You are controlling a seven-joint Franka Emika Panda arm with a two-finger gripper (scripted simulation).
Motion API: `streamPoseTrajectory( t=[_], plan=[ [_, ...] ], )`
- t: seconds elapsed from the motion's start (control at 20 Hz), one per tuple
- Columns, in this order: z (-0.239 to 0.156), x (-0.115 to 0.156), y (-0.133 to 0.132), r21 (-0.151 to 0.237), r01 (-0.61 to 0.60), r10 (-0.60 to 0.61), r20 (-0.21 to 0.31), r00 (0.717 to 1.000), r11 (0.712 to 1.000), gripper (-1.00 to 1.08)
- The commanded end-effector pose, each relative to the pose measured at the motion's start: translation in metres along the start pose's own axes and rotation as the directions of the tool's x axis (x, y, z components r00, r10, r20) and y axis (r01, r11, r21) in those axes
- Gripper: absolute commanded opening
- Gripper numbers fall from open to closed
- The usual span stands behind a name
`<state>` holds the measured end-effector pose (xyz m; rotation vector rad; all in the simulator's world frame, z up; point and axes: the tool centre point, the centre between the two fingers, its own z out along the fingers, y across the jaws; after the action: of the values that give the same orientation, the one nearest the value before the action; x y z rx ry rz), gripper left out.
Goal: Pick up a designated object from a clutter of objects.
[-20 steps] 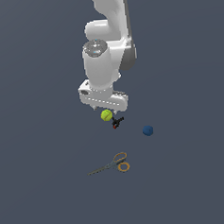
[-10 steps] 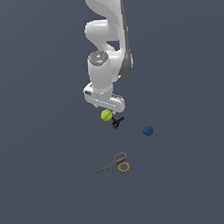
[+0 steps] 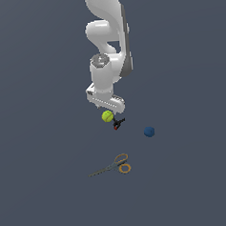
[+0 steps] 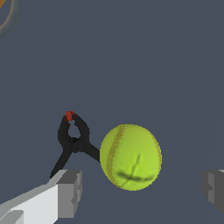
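The designated object, a yellow-green ball point(image 3: 107, 116) with red stitched seams, rests on the dark floor among the clutter of objects. My gripper point(image 3: 106, 107) hangs directly above it. In the wrist view the ball point(image 4: 131, 156) lies between the two grey fingers point(image 4: 68, 192), which stand wide apart, so my gripper point(image 4: 142, 189) is open and touches nothing. A small black-and-red clamp point(image 4: 72, 142) lies right beside the ball.
The clamp point(image 3: 117, 122) sits against the ball toward the exterior view's right. Farther to that side is a dark blue ball point(image 3: 149, 131). Grey scissors with orange loops point(image 3: 114, 165) lie nearer the camera; one orange loop point(image 4: 6, 13) shows in the wrist view.
The hand has come down a little toward the yellow-green ball, staying above it. The objects on the floor have not moved.
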<state>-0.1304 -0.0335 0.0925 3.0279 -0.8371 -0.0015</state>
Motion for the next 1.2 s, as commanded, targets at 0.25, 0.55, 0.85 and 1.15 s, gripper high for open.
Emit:
streamPoseTrajectory(
  t=[0.25,0.55,0.85,1.15],
  plan=[
    [0.005,0.0,0.0,0.0,0.0,0.0,0.0,1.0,1.0,1.0],
    [0.026,-0.001,0.001,0.0,-0.001,0.001,-0.001,1.0,1.0,1.0],
    [0.046,-0.001,0.001,0.0,-0.003,0.003,-0.001,1.0,1.0,1.0],
    [0.051,-0.001,0.001,0.0,-0.003,0.003,-0.001,1.0,1.0,1.0]
  ],
)
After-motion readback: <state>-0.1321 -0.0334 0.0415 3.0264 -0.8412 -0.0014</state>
